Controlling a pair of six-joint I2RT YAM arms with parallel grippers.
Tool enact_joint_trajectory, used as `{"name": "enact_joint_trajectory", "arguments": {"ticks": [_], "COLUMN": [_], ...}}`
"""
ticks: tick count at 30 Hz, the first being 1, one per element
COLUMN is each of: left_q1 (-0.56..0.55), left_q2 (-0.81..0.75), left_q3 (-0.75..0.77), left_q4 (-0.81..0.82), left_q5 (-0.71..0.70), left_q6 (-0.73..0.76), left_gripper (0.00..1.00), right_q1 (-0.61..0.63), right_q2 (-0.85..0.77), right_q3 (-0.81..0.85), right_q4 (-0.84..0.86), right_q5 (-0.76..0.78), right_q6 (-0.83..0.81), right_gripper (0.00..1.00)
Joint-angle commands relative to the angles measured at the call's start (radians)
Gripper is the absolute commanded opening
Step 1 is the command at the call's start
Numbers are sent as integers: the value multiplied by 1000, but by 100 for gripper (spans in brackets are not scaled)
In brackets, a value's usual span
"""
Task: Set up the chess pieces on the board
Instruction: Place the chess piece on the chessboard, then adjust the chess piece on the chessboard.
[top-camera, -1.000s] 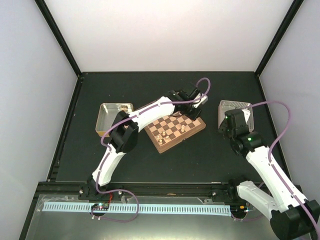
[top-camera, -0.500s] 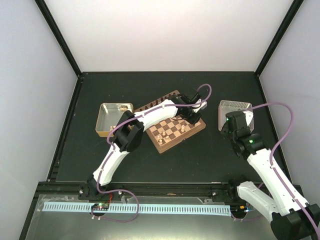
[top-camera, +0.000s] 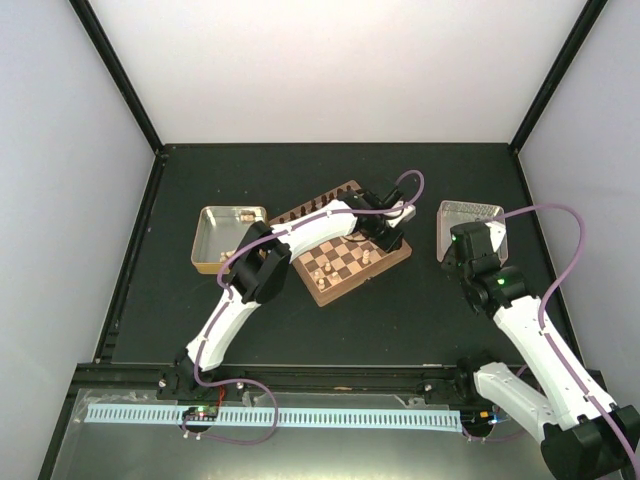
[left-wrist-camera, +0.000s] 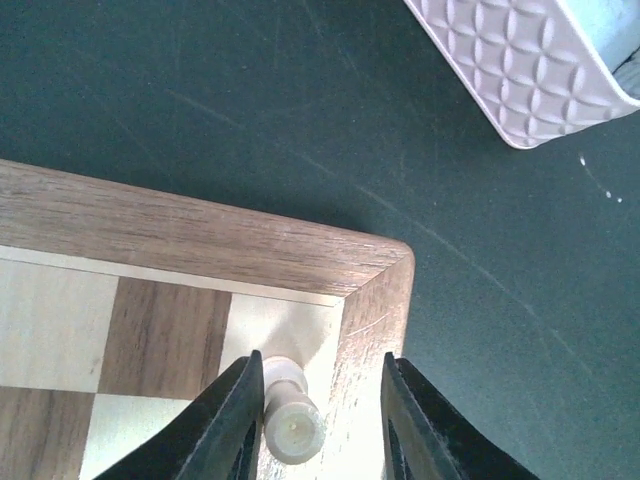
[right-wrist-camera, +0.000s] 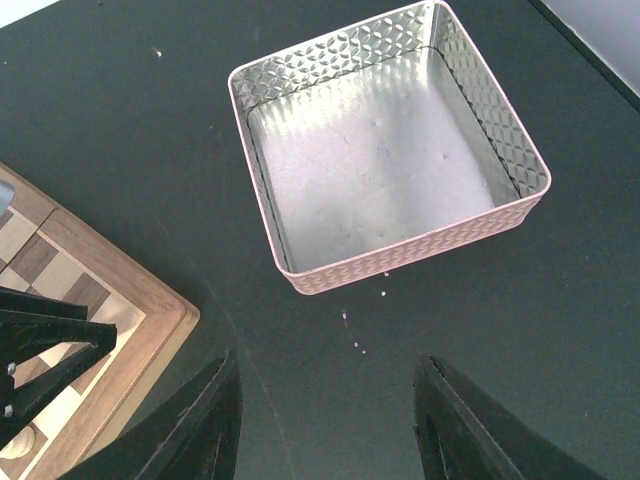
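Note:
The board (top-camera: 345, 262) lies tilted in mid-table with a few pale chess pieces (top-camera: 320, 272) standing on it. My left gripper (top-camera: 388, 238) hovers low over the board's right corner. In the left wrist view a pale cream piece (left-wrist-camera: 290, 420) stands upright on the light corner square, close beside the left finger, with a wide gap to the other finger; the left gripper (left-wrist-camera: 320, 370) is open. My right gripper (right-wrist-camera: 325, 370) is open over bare dark table, between the board's corner (right-wrist-camera: 110, 300) and the silver tray, holding nothing.
A silver metal tray (top-camera: 470, 212) sits right of the board, its inside bare in the right wrist view (right-wrist-camera: 400, 255). A tan tray (top-camera: 205, 240) sits left of the board with small pieces (top-camera: 243, 215) at its far edge. Black frame posts edge the table.
My left gripper came down onto the board's right corner and its jaws opened, leaving the pale piece standing on the corner square. The right arm shifted slightly.

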Motion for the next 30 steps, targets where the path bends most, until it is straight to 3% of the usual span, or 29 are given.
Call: {"name": "enact_joint_trajectory", "arguments": {"ticks": [1, 6, 10, 11, 14, 21, 30], "left_q1": [8, 44, 104, 124, 187, 326, 467], "left_q2": [0, -49, -118, -142, -208, -524, -754], "left_q3": [68, 78, 74, 72, 37, -398, -709], "left_q4": [12, 28, 15, 0, -53, 92, 163], "left_q5": [47, 84, 93, 85, 32, -99, -199], "left_q6": [-23, -71, -121, -141, -193, -214, -279], "left_gripper": [36, 47, 56, 57, 57, 58, 58], "right_q1": [-5, -5, -5, -5, -5, -4, 6], "right_q2": [-1, 10, 39, 57, 152, 516, 802], "right_q3": [15, 19, 13, 14, 46, 216, 421], "right_q4": [-7, 19, 98, 132, 174, 172, 113], "right_q5": [19, -15, -148, -194, -328, -489, -542], "right_q6": [-5, -27, -93, -117, -173, -237, -250], "right_gripper": [49, 50, 52, 59, 65, 65, 56]}}
